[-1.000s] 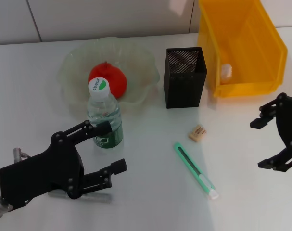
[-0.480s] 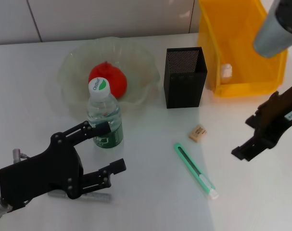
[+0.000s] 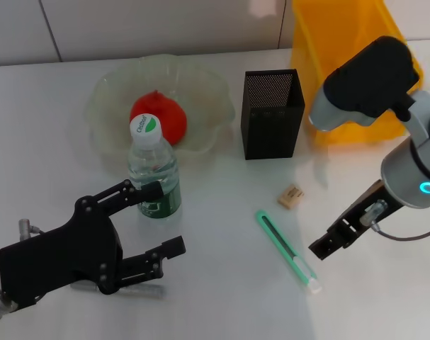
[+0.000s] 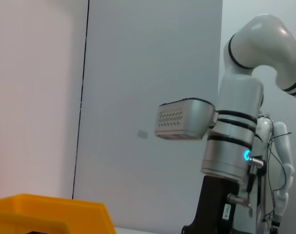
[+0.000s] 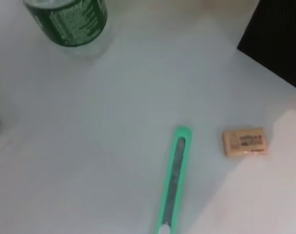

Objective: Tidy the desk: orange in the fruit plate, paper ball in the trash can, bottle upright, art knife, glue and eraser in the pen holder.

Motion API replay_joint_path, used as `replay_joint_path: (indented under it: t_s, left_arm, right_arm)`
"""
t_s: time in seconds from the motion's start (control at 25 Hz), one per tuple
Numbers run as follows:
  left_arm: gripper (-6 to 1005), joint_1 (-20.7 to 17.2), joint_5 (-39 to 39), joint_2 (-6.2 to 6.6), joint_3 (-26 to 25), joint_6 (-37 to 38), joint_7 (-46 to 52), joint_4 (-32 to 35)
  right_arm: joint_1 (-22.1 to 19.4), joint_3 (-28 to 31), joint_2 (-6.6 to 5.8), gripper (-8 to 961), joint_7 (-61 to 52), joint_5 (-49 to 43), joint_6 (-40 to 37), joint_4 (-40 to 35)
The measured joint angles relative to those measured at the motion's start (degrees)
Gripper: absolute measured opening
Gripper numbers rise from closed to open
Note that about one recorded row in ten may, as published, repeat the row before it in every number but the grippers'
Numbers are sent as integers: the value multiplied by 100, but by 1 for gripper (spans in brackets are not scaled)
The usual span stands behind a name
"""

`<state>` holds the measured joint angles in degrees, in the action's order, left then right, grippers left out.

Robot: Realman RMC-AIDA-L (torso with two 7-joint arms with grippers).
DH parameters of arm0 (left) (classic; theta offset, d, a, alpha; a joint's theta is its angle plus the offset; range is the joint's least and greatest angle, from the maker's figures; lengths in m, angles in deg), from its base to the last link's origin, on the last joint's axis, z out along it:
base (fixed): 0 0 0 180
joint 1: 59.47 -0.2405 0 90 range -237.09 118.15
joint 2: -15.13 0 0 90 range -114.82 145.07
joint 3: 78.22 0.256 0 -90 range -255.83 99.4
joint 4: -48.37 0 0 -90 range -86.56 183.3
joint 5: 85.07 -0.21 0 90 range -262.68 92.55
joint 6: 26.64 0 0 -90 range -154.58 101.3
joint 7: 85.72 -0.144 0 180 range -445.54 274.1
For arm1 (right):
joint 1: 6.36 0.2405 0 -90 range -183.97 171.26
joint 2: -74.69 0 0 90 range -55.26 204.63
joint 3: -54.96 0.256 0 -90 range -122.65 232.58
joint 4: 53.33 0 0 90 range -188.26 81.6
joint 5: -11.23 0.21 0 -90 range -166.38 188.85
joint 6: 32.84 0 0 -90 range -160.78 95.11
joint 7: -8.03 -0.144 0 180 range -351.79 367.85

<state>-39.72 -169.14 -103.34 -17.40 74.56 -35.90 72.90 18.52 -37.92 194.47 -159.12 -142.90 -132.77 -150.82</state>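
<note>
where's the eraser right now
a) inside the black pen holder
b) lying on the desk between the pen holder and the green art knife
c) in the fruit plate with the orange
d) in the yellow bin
b: the eraser lies flat on the desk, nearer the camera than the pen holder and just past the far tip of the art knife, touching neither.

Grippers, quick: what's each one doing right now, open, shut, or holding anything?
Left gripper: open, empty, beside the upright bottle.
Right gripper: above the desk near the art knife; empty, open or shut cannot be told.
</note>
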Motion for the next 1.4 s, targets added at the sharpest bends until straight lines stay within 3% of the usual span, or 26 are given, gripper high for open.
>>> replay_joint_path:
  t_s: [0.36, 0.92, 1.4]
  left_arm:
    - [794, 16, -32, 7, 9, 22, 48, 47]
    - [791, 29, -40, 9, 9, 62, 54, 57]
    - [789, 29, -58, 17, 25, 88, 54, 61]
  right_arm:
    - [-27, -444, 2, 796, -210, 169, 294, 359]
    - [-19, -326, 10, 765, -237, 496, 462, 681]
    - [10, -352, 10, 526, -240, 554, 690, 985]
